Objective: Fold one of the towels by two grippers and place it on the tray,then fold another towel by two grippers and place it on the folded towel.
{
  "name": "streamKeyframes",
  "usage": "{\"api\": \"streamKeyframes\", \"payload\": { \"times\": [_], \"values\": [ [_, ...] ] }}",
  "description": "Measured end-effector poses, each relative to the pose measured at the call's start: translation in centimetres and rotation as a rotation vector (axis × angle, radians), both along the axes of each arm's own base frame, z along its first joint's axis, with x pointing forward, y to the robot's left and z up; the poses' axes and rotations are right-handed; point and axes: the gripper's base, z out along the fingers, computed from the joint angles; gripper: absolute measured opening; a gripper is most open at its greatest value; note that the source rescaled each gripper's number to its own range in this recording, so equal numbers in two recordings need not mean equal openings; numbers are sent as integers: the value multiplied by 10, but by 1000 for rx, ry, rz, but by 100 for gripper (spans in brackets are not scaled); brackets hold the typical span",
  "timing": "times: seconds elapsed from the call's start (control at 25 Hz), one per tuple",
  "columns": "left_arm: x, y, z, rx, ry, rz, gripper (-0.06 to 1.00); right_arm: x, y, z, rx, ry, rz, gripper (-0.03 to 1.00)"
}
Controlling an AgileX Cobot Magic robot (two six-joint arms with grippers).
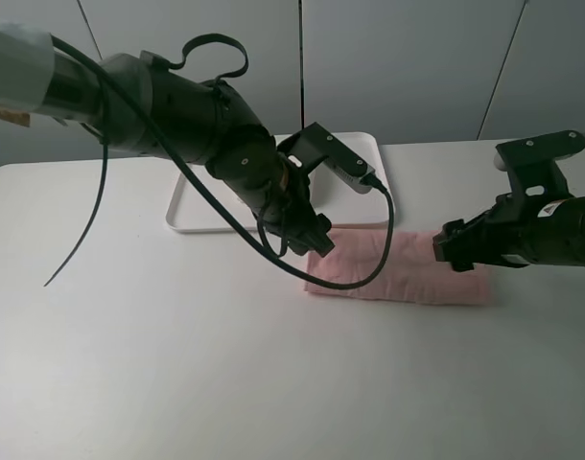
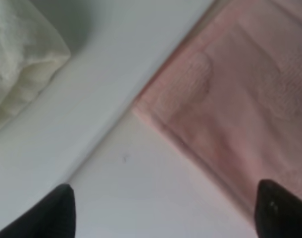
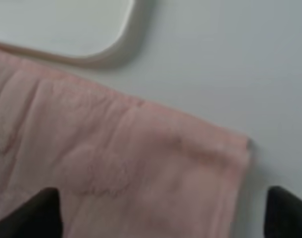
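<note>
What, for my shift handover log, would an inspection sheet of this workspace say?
Surface: white table.
Job's things: pink towel folded into a strip on the table beside the tray; cream towel on the tray.
Clutter: nothing seen.
Grippers: left gripper and right gripper both open, one over each end of the pink towel.
Cables: black cable loops over the pink towel; second cable hangs over the table's left.
Surroundings: pale wall panels.
</note>
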Motion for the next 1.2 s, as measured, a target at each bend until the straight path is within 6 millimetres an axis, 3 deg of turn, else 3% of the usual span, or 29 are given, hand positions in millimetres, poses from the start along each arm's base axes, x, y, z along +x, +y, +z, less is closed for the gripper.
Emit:
{"api": "streamKeyframes", "payload": {
  "times": [0.08, 0.24, 0.48, 0.68, 0.8, 1.0, 1.2],
  "values": [
    [-1, 1, -1, 12, 11, 11, 94, 0, -1, 0, 25, 7, -48, 99],
    [-2, 5, -3, -7, 80, 97, 92, 1, 2, 1, 91, 67, -111, 100],
    [8, 16, -3, -83, 239, 289, 92, 23, 10, 21, 211, 148, -122, 100],
    [29, 12, 7, -62, 283, 340, 92, 46, -12, 41, 254, 189, -150, 100],
    [36, 4, 5, -65, 312, 354, 92, 51, -31, 43, 249, 278, -173, 100],
    [43, -6, -15, -41, 392, 381, 92, 46, -57, 32, 186, 415, -208, 100],
    [45, -10, -31, -33, 440, 414, 92, 45, -61, 30, 151, 436, -196, 100]
  ]
}}
